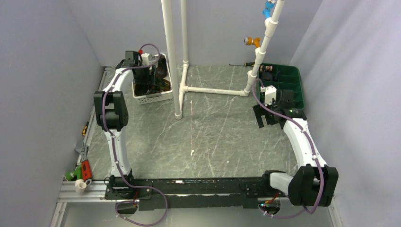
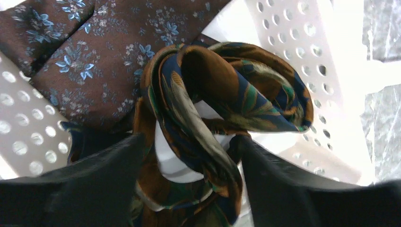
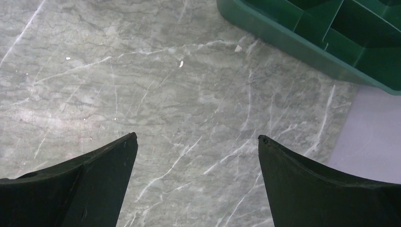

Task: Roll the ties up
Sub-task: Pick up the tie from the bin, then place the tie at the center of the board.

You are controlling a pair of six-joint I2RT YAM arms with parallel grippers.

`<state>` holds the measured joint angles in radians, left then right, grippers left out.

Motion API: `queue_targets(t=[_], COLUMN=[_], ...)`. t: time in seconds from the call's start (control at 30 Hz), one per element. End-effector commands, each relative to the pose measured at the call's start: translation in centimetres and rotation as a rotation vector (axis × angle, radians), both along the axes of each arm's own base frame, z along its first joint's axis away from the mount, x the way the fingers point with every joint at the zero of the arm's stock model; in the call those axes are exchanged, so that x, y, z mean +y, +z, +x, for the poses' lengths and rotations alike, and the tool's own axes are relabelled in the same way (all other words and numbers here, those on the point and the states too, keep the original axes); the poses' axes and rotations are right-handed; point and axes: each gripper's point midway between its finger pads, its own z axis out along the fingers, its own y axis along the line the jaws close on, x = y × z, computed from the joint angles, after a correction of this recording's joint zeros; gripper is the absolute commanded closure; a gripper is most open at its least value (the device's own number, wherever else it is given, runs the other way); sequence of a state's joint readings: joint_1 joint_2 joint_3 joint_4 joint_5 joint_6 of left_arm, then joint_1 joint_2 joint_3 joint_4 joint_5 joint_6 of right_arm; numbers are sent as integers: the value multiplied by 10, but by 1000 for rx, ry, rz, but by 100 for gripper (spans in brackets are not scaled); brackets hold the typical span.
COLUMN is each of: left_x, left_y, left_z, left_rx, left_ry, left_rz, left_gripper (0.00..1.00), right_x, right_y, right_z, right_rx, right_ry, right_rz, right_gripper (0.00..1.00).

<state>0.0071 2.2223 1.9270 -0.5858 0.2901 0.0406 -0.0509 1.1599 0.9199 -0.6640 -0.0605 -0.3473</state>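
Note:
A mottled orange and teal tie [image 2: 227, 94] lies loosely coiled in the white perforated basket [image 2: 293, 42], beside a dark brown tie with small pale blue motifs [image 2: 94, 61]. My left gripper [image 2: 191, 142] is down in the basket, open, with its fingers on either side of the coiled tie; basket white shows between the strands of the coil. In the top view the left gripper [image 1: 151, 78] reaches into the basket [image 1: 152, 98] at the back left, where the ties [image 1: 162, 71] show dark. My right gripper [image 1: 265, 116] is open and empty above the bare table [image 3: 189, 85].
A white PVC pipe frame [image 1: 177, 61] stands mid-table at the back. A green compartment tray [image 1: 288, 80] sits at the back right, its corner in the right wrist view [image 3: 302, 33]. A screwdriver [image 1: 239, 64] lies by the back wall. Hand tools [image 1: 82, 168] lie off the table's left edge.

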Motion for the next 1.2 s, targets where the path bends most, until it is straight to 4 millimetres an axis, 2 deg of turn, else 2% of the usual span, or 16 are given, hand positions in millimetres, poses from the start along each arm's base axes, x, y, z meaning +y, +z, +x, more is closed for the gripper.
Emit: queue_targets(t=[0.0, 0.07, 0.1, 0.2, 0.23, 0.37, 0.53, 0.63, 0.73, 0.83, 0.93, 1.03, 1.1, 1.17], left_x=[3, 1, -2, -11, -13, -10, 31, 40, 24, 3, -27, -61, -82, -97], left_y=[21, 30, 41, 96, 115, 177, 223, 243, 263, 289, 307, 298, 290, 285], left_z=[32, 35, 34, 18, 8, -43, -120, -165, -218, -260, -300, -330, -341, -345], left_rx=[-100, -117, -136, -230, -264, -373, -433, -466, -519, -621, -701, -682, -666, -645], left_ry=[0, -26, -44, -101, -122, -176, -190, -253, -385, -494, -620, -754, -826, -850], left_rz=[20, 24, 15, -10, -10, 37, -23, 7, 77, 108, 73, 52, 14, -42], left_gripper=[30, 50, 61, 93, 100, 100, 100, 100, 100, 100, 100, 100, 100, 100], right_x=[-3, -4, -4, -3, -2, 3, 9, 13, 16, 20, 23, 26, 27, 26], right_y=[23, 24, 25, 27, 27, 31, 35, 38, 40, 41, 45, 47, 49, 50], right_z=[17, 19, 19, 20, 21, 22, 24, 26, 27, 28, 30, 30, 30, 29], right_rx=[-65, -67, -65, -70, -73, -82, -89, -93, -94, -95, -100, -99, -99, -103], right_ry=[-12, -11, -8, -2, 1, 18, 53, 62, 66, 71, 73, 72, 73, 72], right_rz=[-14, -19, -19, -15, -11, 7, 29, 44, 62, 83, 105, 123, 126, 124], right_gripper=[0, 0, 0, 0, 0, 0, 0, 0, 0, 0, 0, 0, 0, 0])
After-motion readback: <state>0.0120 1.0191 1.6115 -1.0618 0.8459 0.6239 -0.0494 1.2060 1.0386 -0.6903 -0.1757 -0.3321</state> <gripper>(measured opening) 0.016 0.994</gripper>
